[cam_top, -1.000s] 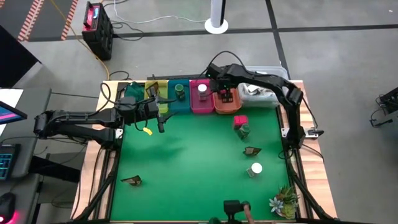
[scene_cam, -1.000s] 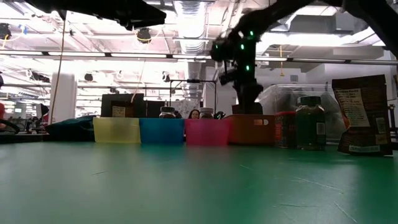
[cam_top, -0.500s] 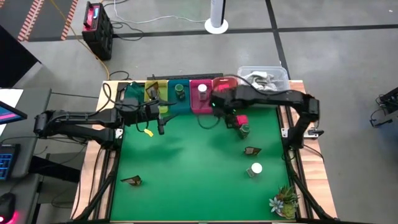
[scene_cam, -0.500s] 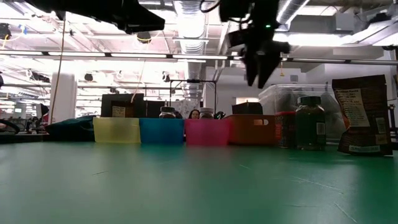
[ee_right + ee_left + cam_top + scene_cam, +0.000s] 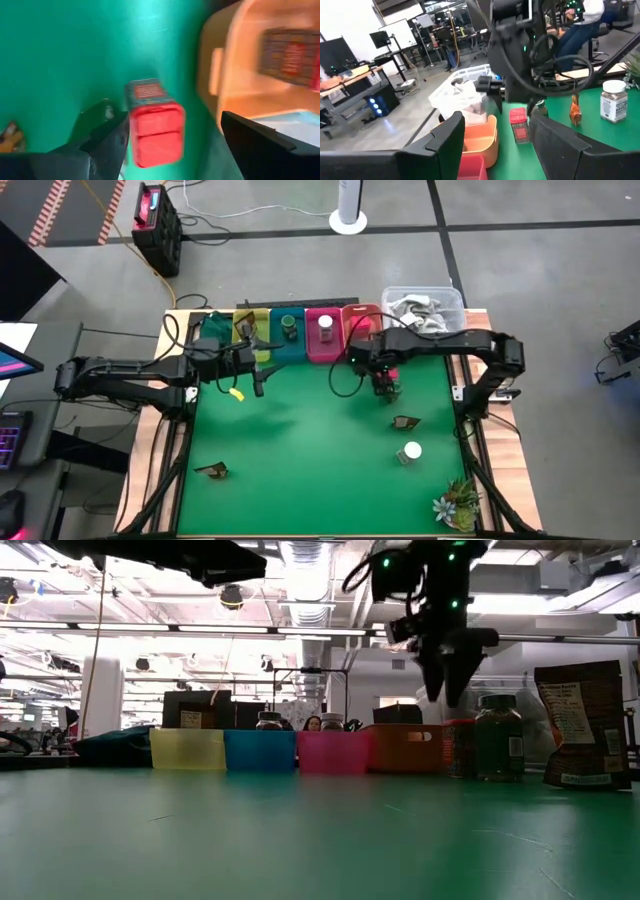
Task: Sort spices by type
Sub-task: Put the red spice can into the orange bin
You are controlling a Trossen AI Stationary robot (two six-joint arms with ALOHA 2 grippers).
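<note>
Two arms from above: the right gripper [image 5: 383, 380] hangs wide-fingered, empty, over the red block [image 5: 387, 372] just before the orange bin [image 5: 358, 330], the left gripper [image 5: 258, 372] parted, idle, well aside; the wrist view centres that block [image 5: 156, 131], so descent and closing likely follow.

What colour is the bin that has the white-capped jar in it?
Pink bin, holding the white-capped jar; it shows best in the high view.
</note>
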